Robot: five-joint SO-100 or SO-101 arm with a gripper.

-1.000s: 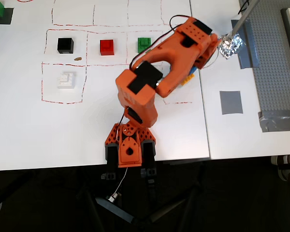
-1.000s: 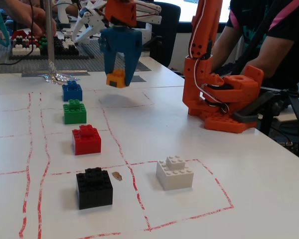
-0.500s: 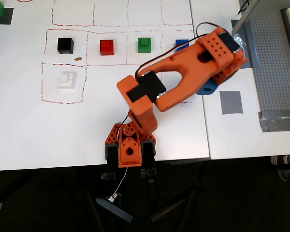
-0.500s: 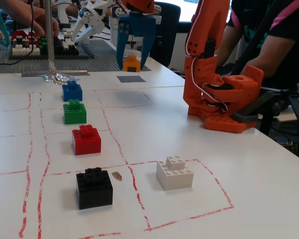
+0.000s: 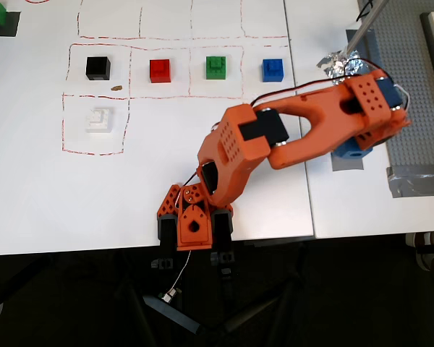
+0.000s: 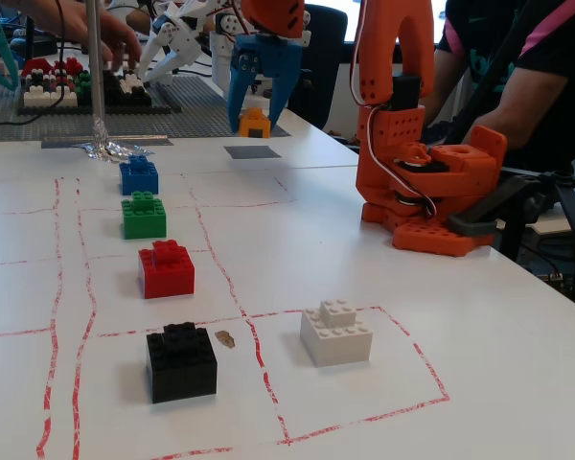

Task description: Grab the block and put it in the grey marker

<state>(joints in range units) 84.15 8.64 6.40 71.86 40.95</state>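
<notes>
In the fixed view the orange-yellow block (image 6: 255, 125) is held in my gripper just above the white table by the grey marker (image 6: 252, 151), apart from it. My gripper (image 6: 253, 117), with blue fingers, points down and is closed, one finger on each side of the block. The fingers touch the block. In the overhead view the orange arm covers the block. Only a blue part of the gripper (image 5: 351, 152) and an edge of the grey marker (image 5: 346, 164) show under the wrist.
A row of blue (image 5: 273, 69), green (image 5: 215, 66), red (image 5: 160, 70) and black (image 5: 98, 67) blocks and a white block (image 5: 98, 118) lies left of the arm. Crumpled foil (image 5: 340, 63) with a metal pole, a grey baseplate (image 5: 412, 87) and people's hands (image 6: 96, 34) are close behind the gripper.
</notes>
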